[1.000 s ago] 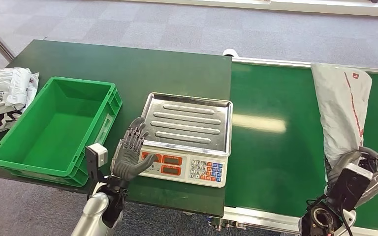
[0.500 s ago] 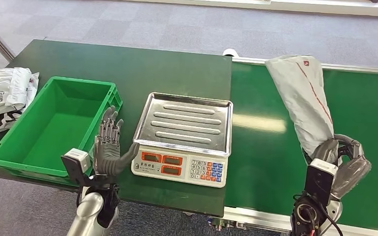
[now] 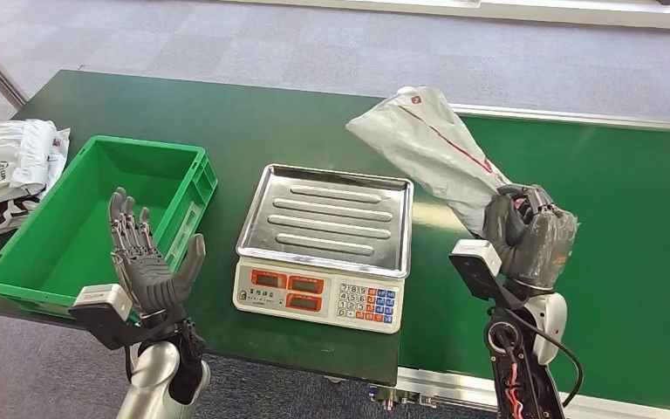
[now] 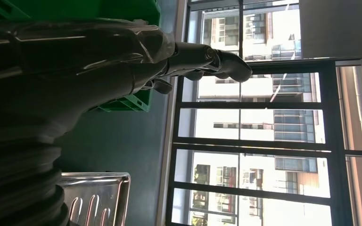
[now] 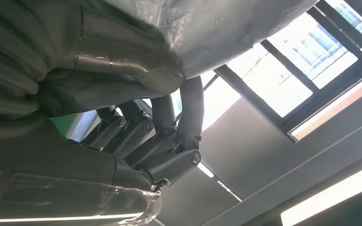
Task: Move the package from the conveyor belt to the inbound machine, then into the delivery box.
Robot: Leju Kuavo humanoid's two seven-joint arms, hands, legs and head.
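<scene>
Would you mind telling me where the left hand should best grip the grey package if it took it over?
Probably the free upper end of the grey package, approached from the scale side: it juts out tilted there, while the right hand grips the lower end.

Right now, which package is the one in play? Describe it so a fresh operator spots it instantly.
Start at the steel-trayed scale in the middle of the green table. Just to its right, above the conveyor belt, the right hand grips one end of a long grey package slanting up toward the scale's far corner. Unlike the white bags lying left of the green crate, it is airborne and carries a thin red stripe.
</scene>
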